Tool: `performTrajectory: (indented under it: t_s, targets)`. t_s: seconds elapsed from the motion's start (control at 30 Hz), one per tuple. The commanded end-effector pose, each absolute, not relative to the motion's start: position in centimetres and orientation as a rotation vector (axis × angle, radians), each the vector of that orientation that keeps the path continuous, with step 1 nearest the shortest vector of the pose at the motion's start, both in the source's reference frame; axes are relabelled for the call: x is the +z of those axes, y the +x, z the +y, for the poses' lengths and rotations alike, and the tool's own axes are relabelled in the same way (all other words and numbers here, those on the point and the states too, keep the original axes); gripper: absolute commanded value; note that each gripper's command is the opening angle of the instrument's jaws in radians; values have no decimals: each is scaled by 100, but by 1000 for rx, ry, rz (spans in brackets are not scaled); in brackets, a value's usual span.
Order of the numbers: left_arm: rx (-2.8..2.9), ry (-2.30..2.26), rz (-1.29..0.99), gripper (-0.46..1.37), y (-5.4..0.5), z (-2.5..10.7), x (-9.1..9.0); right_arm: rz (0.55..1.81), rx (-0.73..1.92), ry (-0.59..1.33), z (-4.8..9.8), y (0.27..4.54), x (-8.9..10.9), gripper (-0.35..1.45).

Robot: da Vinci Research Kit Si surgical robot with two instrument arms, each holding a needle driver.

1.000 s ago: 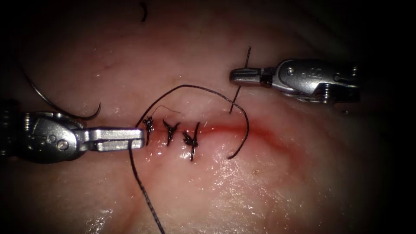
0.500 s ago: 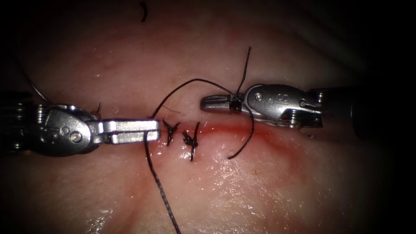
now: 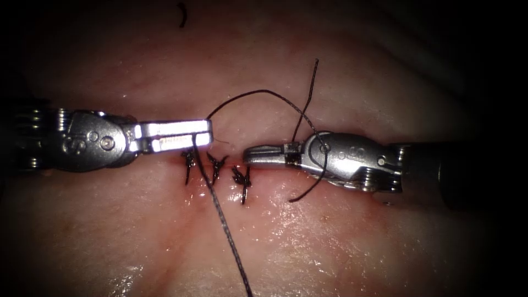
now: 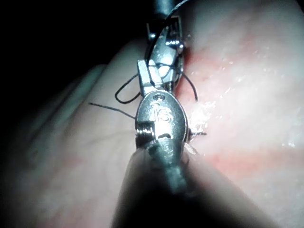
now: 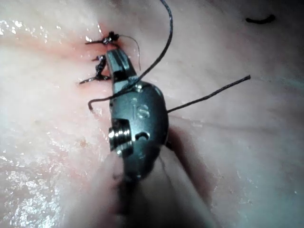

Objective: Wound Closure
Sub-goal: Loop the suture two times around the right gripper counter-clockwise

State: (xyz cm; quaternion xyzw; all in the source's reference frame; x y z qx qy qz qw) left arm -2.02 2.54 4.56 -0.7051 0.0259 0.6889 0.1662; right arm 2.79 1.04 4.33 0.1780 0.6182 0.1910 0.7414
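Left end effector (image 3: 206, 138) is closed on the thread (image 3: 223, 220), at the left end of the cut (image 3: 264, 164), just above the three finished stitches (image 3: 217, 168). We note it has risen from beside the leftmost stitch a second ago, carrying the strand with it. Right end effector (image 3: 247, 155) appears closed, though we cannot confirm that it grips anything; it has moved down and left from well above the cut to lie along it, tip just right of the stitches. Thread now loops over its body, with a short free tail (image 3: 308, 93) standing up behind it. We judge that a wrap is being formed for a knot. No needle is found at this moment. Red fluid (image 5: 52, 45) lines the cut on the tissue (image 3: 330, 242).
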Motion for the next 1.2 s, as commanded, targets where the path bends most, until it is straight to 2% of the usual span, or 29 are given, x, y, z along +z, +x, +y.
performTrajectory:
  t_s: [0.03, 0.37, 0.8, 1.2]
  targets:
    - [1958, -2016, 44, -35, -202, 255, 460, 1375, 419, 395, 103, 279, 430, -35]
    - [1937, -2010, -51, -35, -201, 257, 491, 1434, 432, 392, 106, 271, 420, -35]
    - [1940, -2026, -103, -35, -204, 240, 533, 1598, 470, 384, 115, 266, 400, -35]
    - [2014, -2020, -134, -35, -239, 209, 541, 1670, 541, 343, 128, 268, 380, -35]
